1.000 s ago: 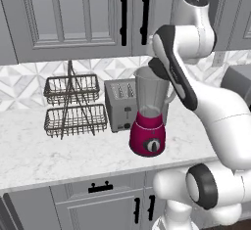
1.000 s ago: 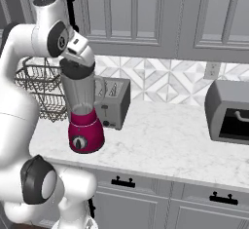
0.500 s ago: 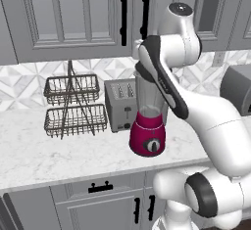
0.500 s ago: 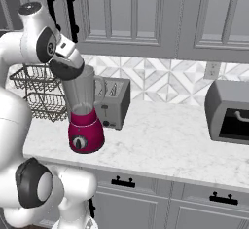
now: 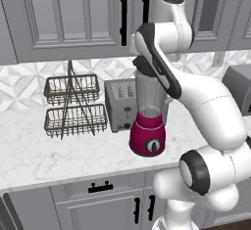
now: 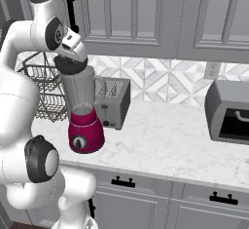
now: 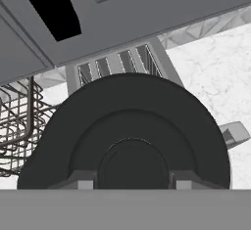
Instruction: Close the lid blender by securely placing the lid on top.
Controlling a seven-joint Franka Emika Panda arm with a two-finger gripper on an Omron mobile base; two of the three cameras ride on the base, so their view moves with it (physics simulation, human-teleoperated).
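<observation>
Lid [image 7: 130,131] is held just above the blender [image 6: 83,113] jar's mouth, left of the toaster [image 6: 113,102]; gripper [image 7: 131,179] pinches its central knob.

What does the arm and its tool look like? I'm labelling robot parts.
The arm is glossy white, built of rounded, bulbous segments with dark grey joint rings and a dark cap on top. The tool ends in two small light grey fingertips. No cables show.

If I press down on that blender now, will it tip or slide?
The blender looks tall on a small rounded magenta base, so a sideways push would probably tip it. The marble counter seems smooth, so it may slide. Straight-down pressure through the lid seems safest.
</observation>
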